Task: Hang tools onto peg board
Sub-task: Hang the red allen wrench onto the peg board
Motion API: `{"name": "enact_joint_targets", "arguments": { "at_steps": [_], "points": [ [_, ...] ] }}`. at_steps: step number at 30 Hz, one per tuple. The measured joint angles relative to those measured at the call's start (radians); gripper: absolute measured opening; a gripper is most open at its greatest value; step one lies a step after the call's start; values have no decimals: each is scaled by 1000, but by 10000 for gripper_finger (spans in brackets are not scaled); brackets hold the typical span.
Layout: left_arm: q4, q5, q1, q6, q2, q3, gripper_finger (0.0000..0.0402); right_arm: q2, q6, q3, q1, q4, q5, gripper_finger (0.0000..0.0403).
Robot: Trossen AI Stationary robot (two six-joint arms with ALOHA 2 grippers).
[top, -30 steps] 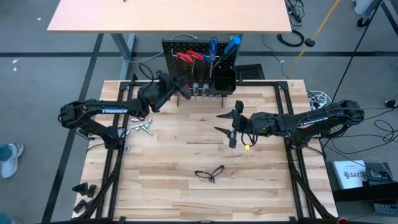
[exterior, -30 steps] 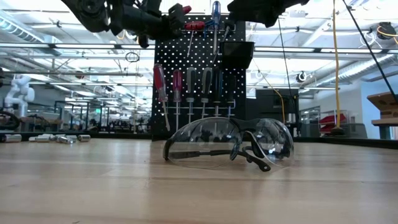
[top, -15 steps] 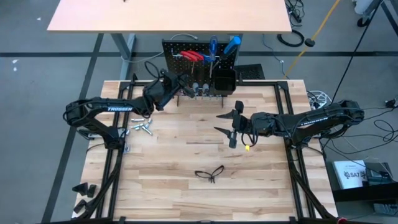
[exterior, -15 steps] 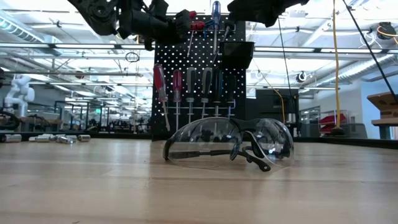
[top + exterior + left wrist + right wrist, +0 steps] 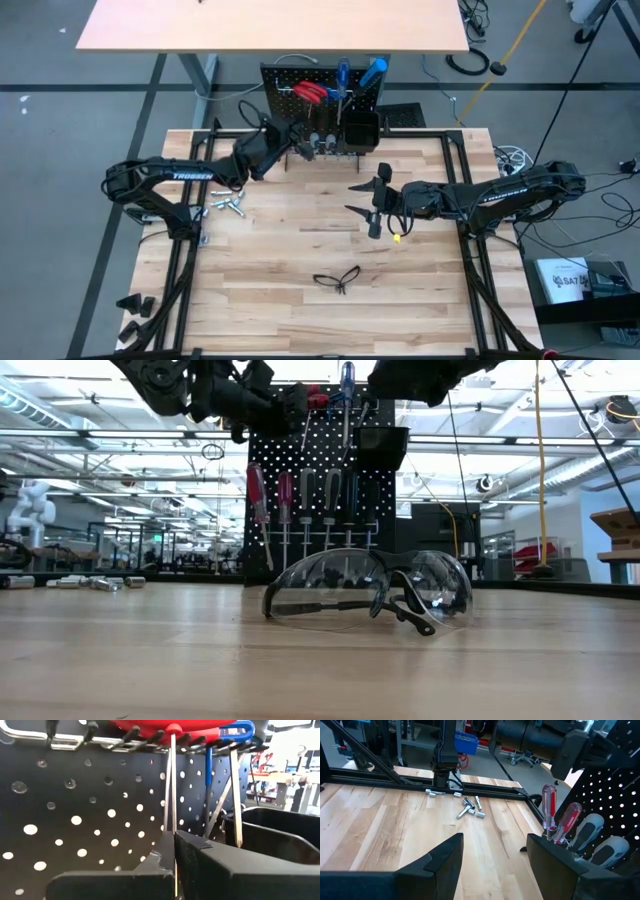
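Observation:
The black peg board stands at the table's far edge, with red and blue handles on it and a black bin. My left gripper is up against its upper left part, shut on a red-handled hex key. Next to that key hangs a blue-handled one. My right gripper hovers open at mid-table with nothing between its fingers. Black-framed glasses lie on the table near the front. Small silver pieces lie on the table at the left. My left gripper pinches the hex key's thin metal shaft between its two fingers, well below the red handle. The fingers reach about level toward the board and lie across the shaft. The key stands upright and clear of the table, its handle at the pale hook rail; whether it rests there I cannot tell.
Several screwdrivers hang in a row on the board's lower part, two with clear red handles. Bare tabletop lies between the glasses and the board. A tan desk stands beyond the table.
My left gripper has moved a little toward the table's right, keeping the red-handled key in front of the peg board's upper left part. The key has stayed upright in the hold.

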Motion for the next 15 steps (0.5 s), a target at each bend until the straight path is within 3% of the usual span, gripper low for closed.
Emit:
{"name": "enact_joint_targets", "arguments": {
  "at_steps": [7, 15],
  "points": [
    [19, -78, -32, 94, -8, 0, 1, 0, 8, 0, 0, -3, 0, 210],
    [22, -80, -33, 97, -10, 0, 1, 0, 21, 0, 0, -3, 0, 210]
  ]
}}
